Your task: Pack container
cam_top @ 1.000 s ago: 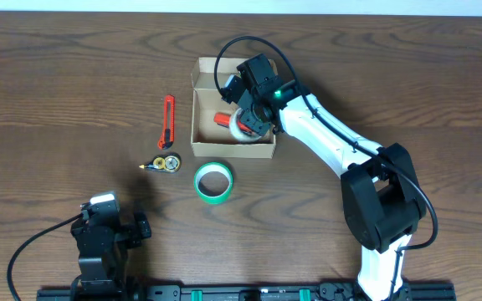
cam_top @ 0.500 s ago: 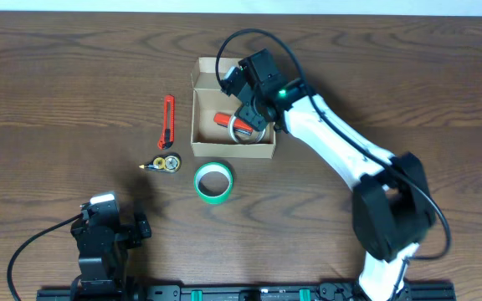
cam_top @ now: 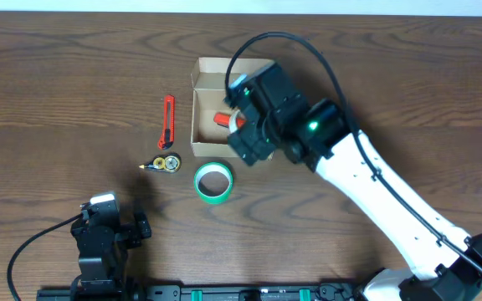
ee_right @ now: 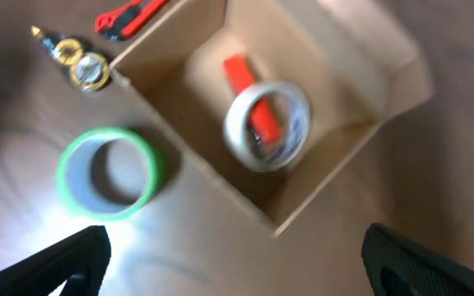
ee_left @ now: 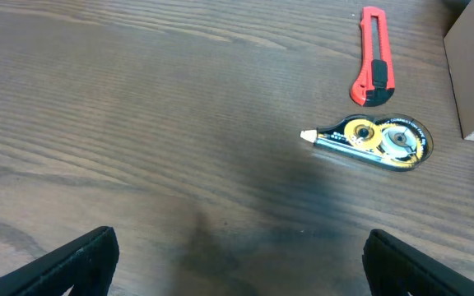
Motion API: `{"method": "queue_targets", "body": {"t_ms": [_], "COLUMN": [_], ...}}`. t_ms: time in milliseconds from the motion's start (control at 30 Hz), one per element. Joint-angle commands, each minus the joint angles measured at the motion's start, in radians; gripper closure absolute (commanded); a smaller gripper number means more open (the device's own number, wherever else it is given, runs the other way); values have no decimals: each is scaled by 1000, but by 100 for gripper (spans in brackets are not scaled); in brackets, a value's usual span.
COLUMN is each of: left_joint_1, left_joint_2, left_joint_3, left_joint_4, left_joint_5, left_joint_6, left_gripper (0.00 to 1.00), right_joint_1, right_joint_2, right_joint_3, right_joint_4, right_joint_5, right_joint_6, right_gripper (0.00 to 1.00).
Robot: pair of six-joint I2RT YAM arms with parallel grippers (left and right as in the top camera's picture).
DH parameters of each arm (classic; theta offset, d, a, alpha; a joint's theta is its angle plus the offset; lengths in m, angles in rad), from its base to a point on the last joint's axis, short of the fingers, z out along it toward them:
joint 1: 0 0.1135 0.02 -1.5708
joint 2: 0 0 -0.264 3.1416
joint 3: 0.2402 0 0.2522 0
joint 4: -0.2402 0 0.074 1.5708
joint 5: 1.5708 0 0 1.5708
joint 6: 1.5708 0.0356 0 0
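Note:
The container [cam_top: 208, 73] is an open tan cardboard box at the table's far middle. In the right wrist view the container [ee_right: 341, 59] holds a clear tape roll [ee_right: 267, 125] lying over a red object [ee_right: 240, 72]. My right gripper [ee_right: 239, 265] hangs open high above the box's near corner, with nothing between its fingers. From overhead its dark head [cam_top: 260, 115] covers the right half of the box. A green tape roll [cam_top: 213, 181] lies on the table just in front of the box. My left gripper [ee_left: 237, 265] rests open and empty near the front left edge.
A red box cutter [cam_top: 167, 122] and a correction tape dispenser [cam_top: 164, 164] lie left of the box. Both also show in the left wrist view, the cutter [ee_left: 373, 57] beyond the dispenser [ee_left: 377, 138]. The left arm [cam_top: 103, 238] sits at the front left.
My right gripper opened wide, left the clear tape roll in the box, and rose up and back toward the front right. The left arm stayed still.

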Motion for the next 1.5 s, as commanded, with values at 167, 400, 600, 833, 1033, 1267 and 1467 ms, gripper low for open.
{"method": "queue_targets", "body": {"t_ms": [167, 400, 600, 833, 1033, 1267, 1467], "left_joint_1": [-4, -4, -4, -4, -4, -4, -4], "left_joint_2": [-6, -6, -6, -6, -6, -6, -6], "left_joint_3": [-9, -9, -9, -9, -9, -9, -9], "left_joint_4": [-2, -2, -2, -2, -2, -2, -2], "left_joint_5": [-25, -24, -25, -25, -24, -25, -24], "left_joint_6": [3, 3, 3, 3, 3, 3, 3], "left_gripper": [5, 5, 5, 5, 5, 5, 5], "right_joint_1": [11, 19, 21, 21, 21, 21, 21], "right_joint_2": [-72, -335, -635, -921, -996, -993, -993], "right_joint_3": [-68, -375, -650, -848, -858, -858, -858], "right_joint_4": [-55, 100, 170, 187, 188, 170, 168], "right_joint_5": [88, 90, 91, 91, 90, 90, 90], "right_joint_6": [282, 298, 331, 349, 349, 349, 349], "right_gripper": [1, 1, 1, 1, 1, 1, 1]}}
